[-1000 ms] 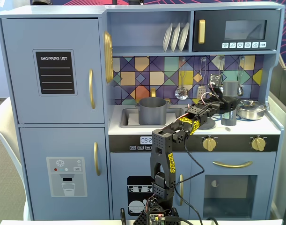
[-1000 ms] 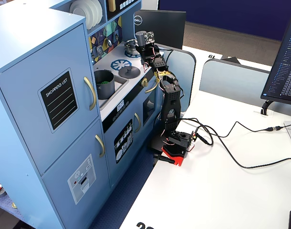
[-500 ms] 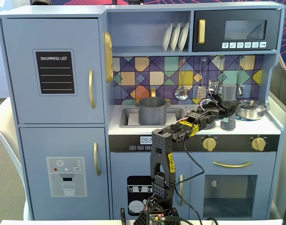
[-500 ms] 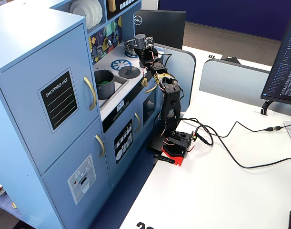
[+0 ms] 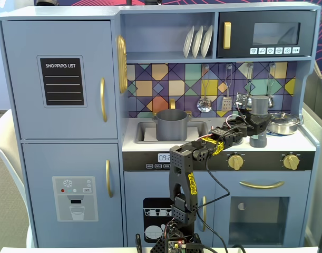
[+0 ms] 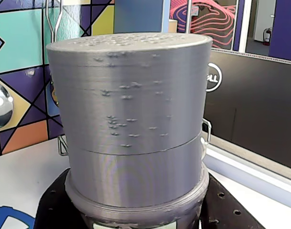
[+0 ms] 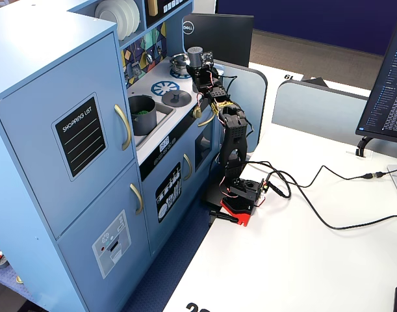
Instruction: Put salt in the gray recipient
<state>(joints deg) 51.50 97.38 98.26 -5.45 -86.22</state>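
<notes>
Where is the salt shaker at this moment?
In a fixed view the salt shaker stands at the right of the counter, in the gripper, just left of the shiny steel pan and far from the gray pot.

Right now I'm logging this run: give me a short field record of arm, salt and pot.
gripper: closed around the salt, at the right end of the counter in a fixed view
salt: upright, gray; its top fills the wrist view
pot: sits in the sink, left of the salt, open, something green inside
lid: lies on the counter beside the pot

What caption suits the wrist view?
Close-up of the gray salt shaker between the gripper fingers, patterned kitchen backsplash behind.
</notes>
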